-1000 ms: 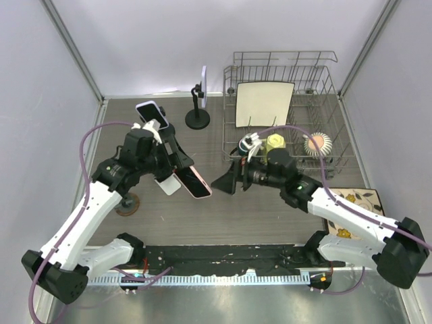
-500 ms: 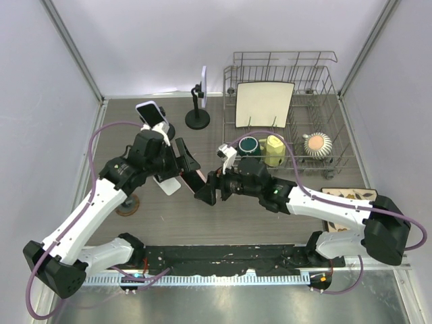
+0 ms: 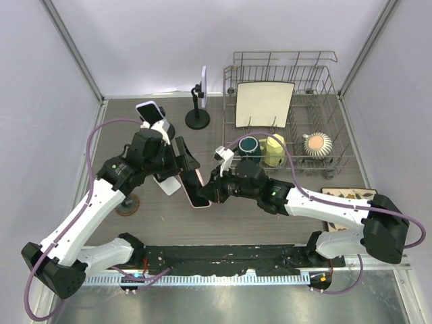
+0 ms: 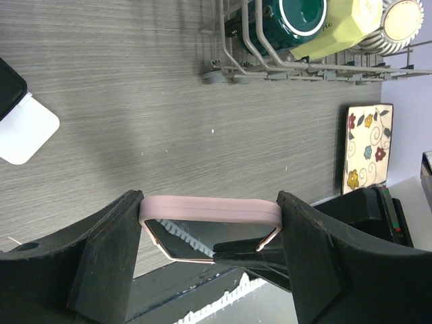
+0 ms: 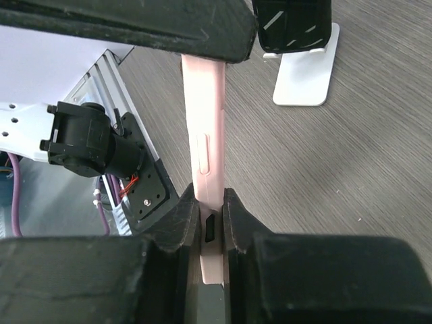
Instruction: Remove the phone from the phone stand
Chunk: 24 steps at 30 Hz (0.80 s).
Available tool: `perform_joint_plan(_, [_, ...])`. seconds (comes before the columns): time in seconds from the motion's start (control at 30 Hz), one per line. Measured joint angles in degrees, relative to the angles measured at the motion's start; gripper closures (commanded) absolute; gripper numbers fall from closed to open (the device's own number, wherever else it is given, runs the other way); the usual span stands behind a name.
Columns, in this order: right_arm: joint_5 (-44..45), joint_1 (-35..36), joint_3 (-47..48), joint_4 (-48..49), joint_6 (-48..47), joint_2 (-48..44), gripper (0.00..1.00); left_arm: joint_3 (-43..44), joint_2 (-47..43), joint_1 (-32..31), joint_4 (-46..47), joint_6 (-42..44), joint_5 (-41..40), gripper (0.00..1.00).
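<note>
The pink phone point(image 4: 209, 206) is squeezed by the left fingers point(image 4: 108, 256) and the right fingers point(image 5: 177, 223) together (a hand-over, likely), so one grip must be loosened next.

**Top external view:** set high and behind, looking down on the whole table point(image 3: 175, 226). **Left and right wrist views:** close and low, facing across the tabletop from opposing sides. All 3 views share the pink phone point(image 3: 192, 190).
</note>
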Motion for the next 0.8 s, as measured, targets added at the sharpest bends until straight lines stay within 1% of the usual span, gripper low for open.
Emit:
perform_joint_plan(0.03, [0.1,0.0,0.0,0.0,0.5,-0.2,0.99,0.0,-0.2,0.0,0.4,0.5,-0.1,0.21])
perform_joint_plan(0.1, [0.4,0.0,-0.1,-0.5,1.1,-0.8,0.99,0.0,-0.8,-0.2,0.6,1.0,-0.3,0.16])
perform_joint_plan(0.13, [0.6,0.2,-0.1,-1.2,1.4,-1.4,0.99,-0.1,-1.3,-0.4,0.9,1.9,-0.5,0.11])
perform_joint_plan(0.17, [0.7,0.2,-0.1,-2.3,1.9,-2.0,0.99,-0.1,-1.8,-0.6,1.1,2.8,-0.8,0.08])
perform_joint_plan(0.27, [4.0,0.0,-0.1,-13.6,4.0,-4.3,0.99,-0.1,-5.5,-0.5,2.2,6.7,-5.4,0.01])
perform_joint_plan(0.4, [9.3,-0.6,-1.0,-28.3,7.3,-5.4,0.99,-1.3,-12.4,-0.3,4.1,11.2,-13.1,0.0])
perform_joint_plan(0.47, [11.1,-1.0,-2.7,-33.5,9.4,-7.0,0.99,-2.6,-15.0,-0.3,4.5,13.1,-16.4,0.0])
perform_joint_plan(0.57, [12.7,-3.2,-6.1,-40.8,13.0,-11.8,0.99,-4.4,-18.0,-0.3,4.7,15.6,-21.0,0.0])
perform_joint_plan(0.63, [12.6,-7.0,-8.2,-44.7,14.8,-15.3,0.99,-4.8,-18.8,-0.3,4.7,16.9,-23.4,0.0])
perform_joint_plan(0.8, [12.8,-21.4,-10.8,-52.2,15.9,-20.9,0.99,-4.9,-18.3,-0.3,3.7,18.7,-28.3,0.0])
